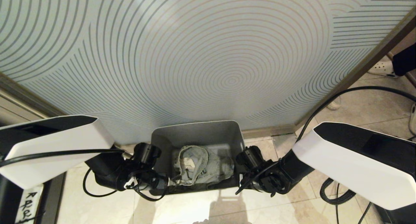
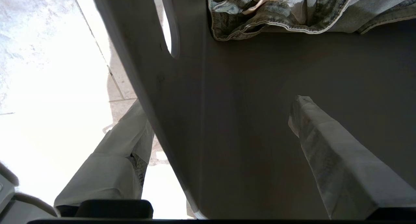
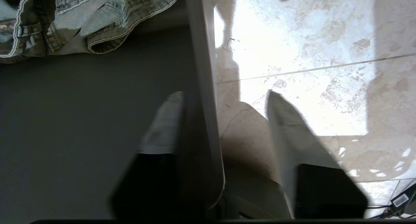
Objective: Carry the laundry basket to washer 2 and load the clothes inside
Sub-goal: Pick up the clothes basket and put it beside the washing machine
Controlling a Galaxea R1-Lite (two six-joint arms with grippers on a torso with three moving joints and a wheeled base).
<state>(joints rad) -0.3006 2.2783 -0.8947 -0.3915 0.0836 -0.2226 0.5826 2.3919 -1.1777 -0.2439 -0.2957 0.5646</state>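
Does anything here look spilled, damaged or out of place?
Nothing stands out. The clothes lie bunched inside the laundry basket, none hanging over its rim. The left gripper and right gripper each straddle a side wall.

The near wall of the laundry basket (image 1: 198,185) is lying in shadow in the head view, and both arms' wrists are covering its short sides, so the slot handles are not showing there. The clothes (image 1: 195,167) are getting cut off by the picture's edge in both wrist views, leaving only part of them visible. The right gripper (image 3: 224,97) is appearing blurred, and whether its fingers (image 3: 286,126) are pressing the wall between them cannot be told. A person's shoe (image 1: 385,69) is running out of frame at the far right, the leg above it mostly unseen.
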